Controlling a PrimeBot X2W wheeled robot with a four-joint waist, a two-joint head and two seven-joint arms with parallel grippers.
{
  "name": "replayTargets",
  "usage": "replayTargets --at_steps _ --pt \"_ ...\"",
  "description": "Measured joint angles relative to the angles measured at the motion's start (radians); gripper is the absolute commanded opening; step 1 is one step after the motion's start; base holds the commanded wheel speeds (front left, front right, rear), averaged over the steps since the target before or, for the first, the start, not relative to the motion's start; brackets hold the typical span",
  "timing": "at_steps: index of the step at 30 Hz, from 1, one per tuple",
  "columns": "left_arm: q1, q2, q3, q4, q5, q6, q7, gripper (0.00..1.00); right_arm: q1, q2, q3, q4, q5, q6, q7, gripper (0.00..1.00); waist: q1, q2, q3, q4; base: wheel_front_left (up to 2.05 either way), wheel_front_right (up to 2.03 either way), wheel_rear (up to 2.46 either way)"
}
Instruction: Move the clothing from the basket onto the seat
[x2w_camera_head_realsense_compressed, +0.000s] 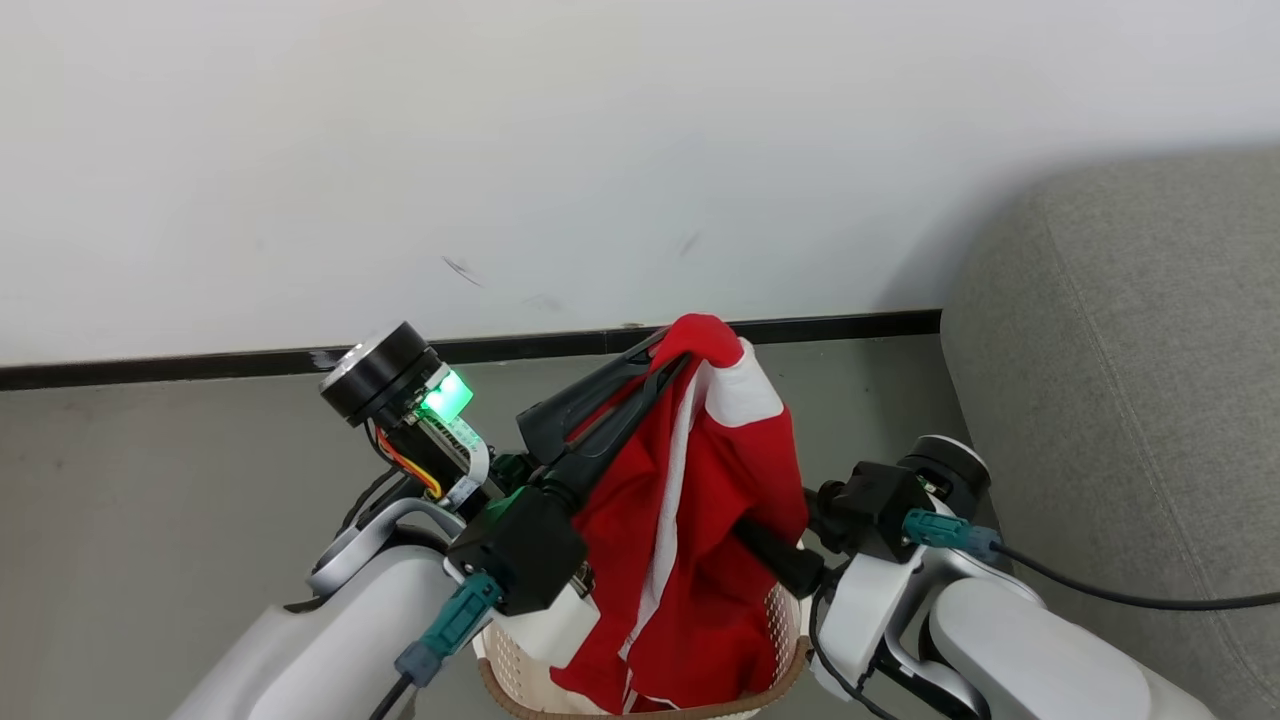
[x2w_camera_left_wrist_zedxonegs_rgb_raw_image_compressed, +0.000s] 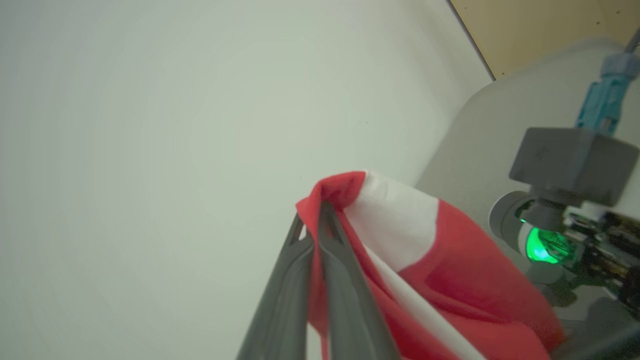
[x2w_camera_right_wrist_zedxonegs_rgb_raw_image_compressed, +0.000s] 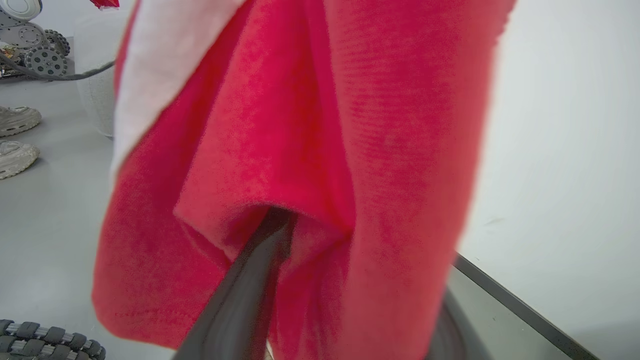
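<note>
Between the fingertips of your left gripper (x2w_camera_left_wrist_zedxonegs_rgb_raw_image_compressed: 314, 215) you have the top edge of a red garment (x2w_camera_left_wrist_zedxonegs_rgb_raw_image_compressed: 450, 285). The two fingers are pressed together on a bunched fold where red meets a white panel. Below that grip the cloth hangs in long folds with a white stripe running down it, and its lower end reaches into the basket (x2w_camera_head_realsense_compressed: 495, 650) under both wrists. Your right gripper (x2w_camera_head_realsense_compressed: 762, 542) sits lower than the left one and off to its side, pushed into the hanging fabric. Its fingers stand spread apart with cloth draped between them, and the tips are buried under a fold. Just beyond the right gripper, on its outer side, you see the grey seat (x2w_camera_head_realsense_compressed: 1110, 400), apart from the garment. Past both grippers runs the grey floor (x2w_camera_head_realsense_compressed: 150, 520), then a dark baseboard (x2w_camera_head_realsense_compressed: 200, 362) and the white wall (x2w_camera_head_realsense_compressed: 600, 150).
</note>
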Motion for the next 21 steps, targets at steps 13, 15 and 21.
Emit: replayTargets --at_steps 13,15,21 --pt "0.139 -0.004 0.105 0.092 -0.160 0.029 0.001 0.48 0.002 -0.031 -0.154 0.018 0.044 0.000 0.000 0.00 0.0000 0.0000 -0.016 -0.010 0.00 0.00 0.00" --pt "0.149 -0.005 0.111 0.101 -0.171 0.029 0.002 1.00 0.003 -0.034 -0.170 0.017 0.046 0.000 0.000 0.00 0.0000 0.0000 -0.016 -0.013 0.00 0.00 0.00" --pt "0.214 -0.022 0.142 0.147 -0.258 0.029 0.012 1.00 0.006 -0.045 -0.263 0.009 0.061 0.000 0.000 0.00 0.0000 0.0000 -0.016 -0.034 0.00 0.00 0.00"
